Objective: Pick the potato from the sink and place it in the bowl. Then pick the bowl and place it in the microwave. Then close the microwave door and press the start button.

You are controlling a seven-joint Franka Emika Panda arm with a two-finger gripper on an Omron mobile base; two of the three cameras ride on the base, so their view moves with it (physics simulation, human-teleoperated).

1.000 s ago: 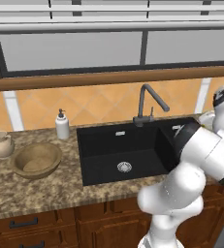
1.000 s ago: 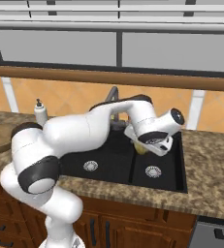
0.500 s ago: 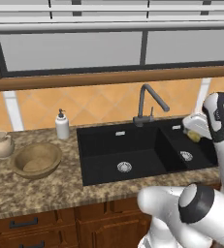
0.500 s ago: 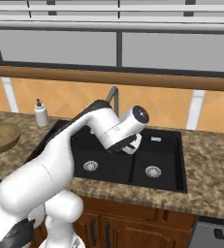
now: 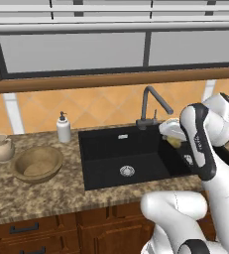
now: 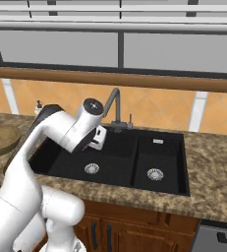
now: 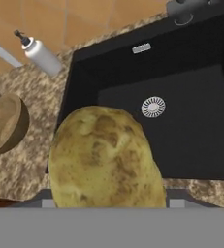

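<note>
Potato (image 7: 106, 160) in claw (image 5: 174, 140) above sink (image 7: 191, 121), bowl (image 7: 4, 123) left, soap bottle (image 7: 40, 54) behind

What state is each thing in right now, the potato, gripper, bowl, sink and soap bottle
potato: held in the gripper, lifted above the sink
gripper: shut on the potato
bowl: upright on the counter, empty
sink: empty basins
soap bottle: upright beside the sink

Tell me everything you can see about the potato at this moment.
The lumpy, pale yellow-tan oval potato has rough skin with brown mottling. It sits in the end effector, lifted above the black rectangular recessed sink, clear of the basin floor. In the hand view it looms large in front, with the silver drain beyond it. The left base view shows only a small part of it.
</note>
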